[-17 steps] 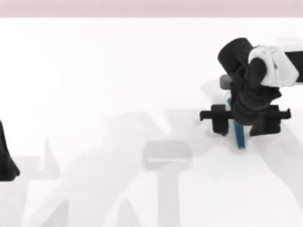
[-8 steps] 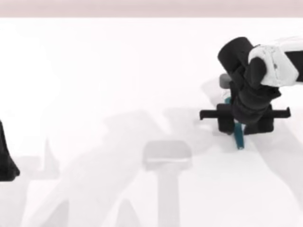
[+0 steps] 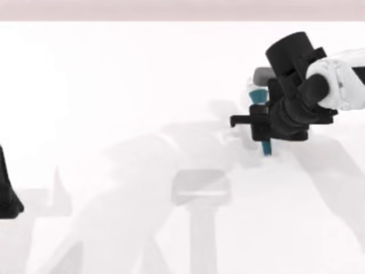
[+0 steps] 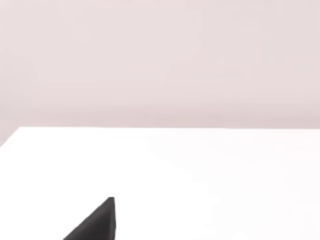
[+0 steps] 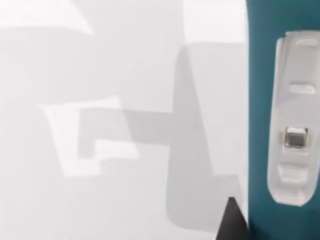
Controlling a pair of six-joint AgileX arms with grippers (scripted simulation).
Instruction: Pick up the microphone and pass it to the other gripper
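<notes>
The right gripper [image 3: 267, 127] is clamped on the microphone [image 3: 260, 96], its long axis near-vertical in the top view, head toward the far edge.

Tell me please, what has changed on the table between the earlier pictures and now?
The right gripper closed on the microphone and carried it toward the far edge and slightly left in the top view; its shadow now lies apart from it, so it seems lifted off the table. The left gripper stayed parked at the left edge.
</notes>
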